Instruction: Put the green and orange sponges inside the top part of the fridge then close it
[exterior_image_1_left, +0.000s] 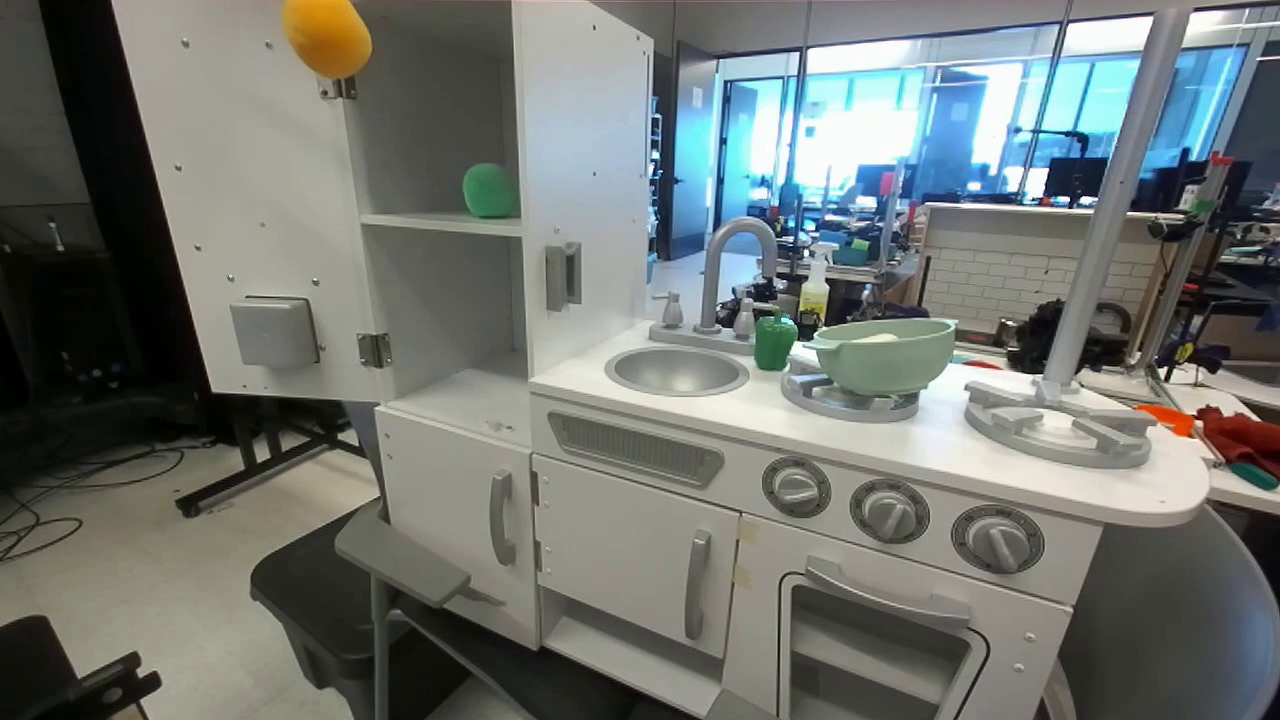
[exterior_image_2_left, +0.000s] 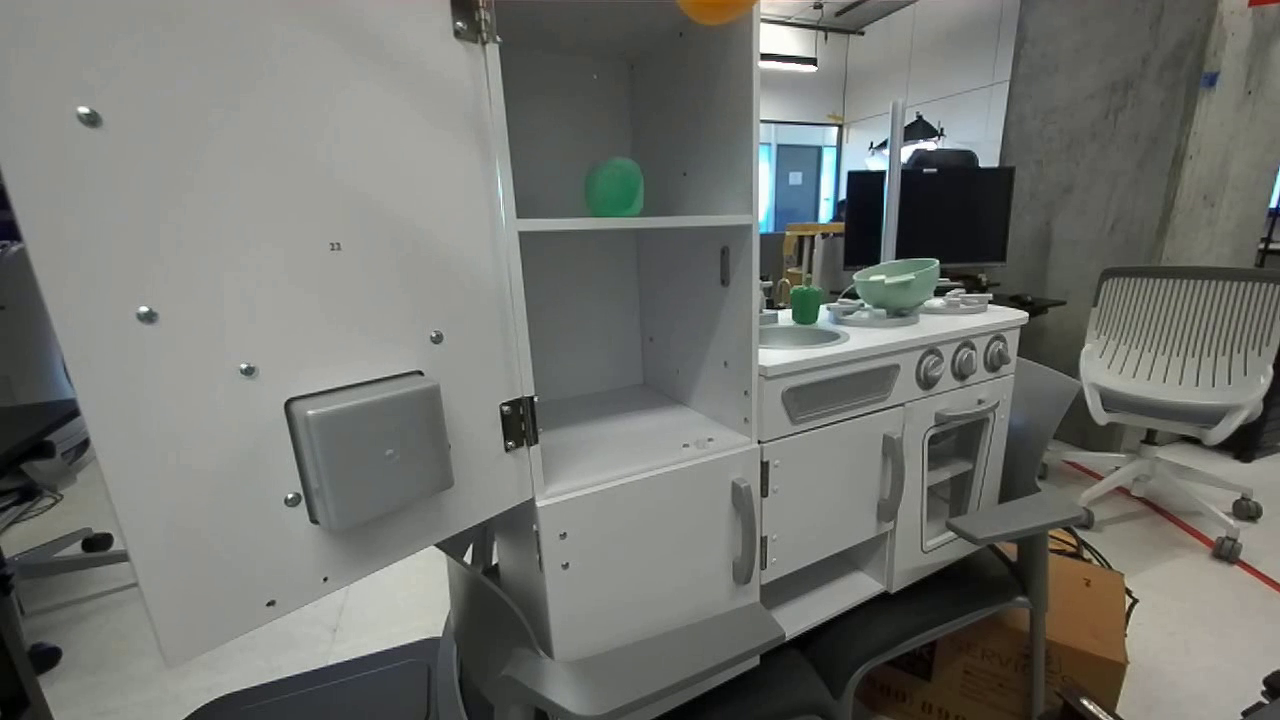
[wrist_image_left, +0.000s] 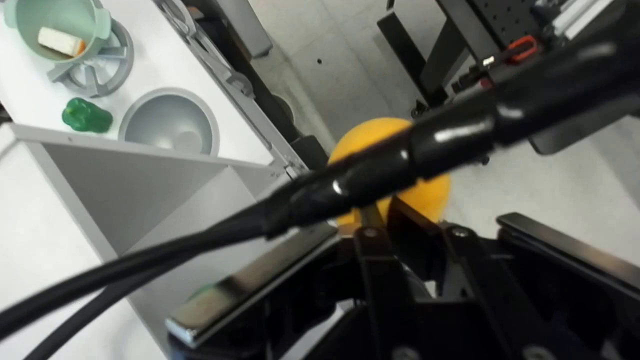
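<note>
A: Far left, your fridge door (exterior_image_1_left: 260, 180) stands wide open.
B: Next?
A: Orange sponge (exterior_image_1_left: 326, 38), high up, overlapping that door in an exterior view. Wrist view shows it against the floor (wrist_image_left: 345, 75), outside the top part (exterior_image_2_left: 570, 120).
B: Your claw (wrist_image_left: 385, 214)?
A: Clenched on the orange sponge. A black cable (wrist_image_left: 375, 181) crosses in front, hiding some of it.
B: Green one?
A: Green sponge (exterior_image_1_left: 488, 191) is in your top part, sitting on the shelf (exterior_image_1_left: 430, 223). Both exterior views show it.
B: Right of your fridge (exterior_image_1_left: 585, 140)?
A: Sink (exterior_image_1_left: 677, 372), tap (exterior_image_1_left: 713, 280) behind it. Then a green pepper (exterior_image_1_left: 775, 342) just beside the sink, then your bowl (exterior_image_1_left: 890, 365) on a burner (exterior_image_1_left: 850, 409). Wrist view: white block (wrist_image_left: 57, 41), orange end, inside the bowl. Three knobs (exterior_image_1_left: 889, 512) along the front.
B: Last?
A: A second burner (exterior_image_1_left: 1060, 455), with a post (exterior_image_1_left: 1115, 200) rising behind it.
</note>
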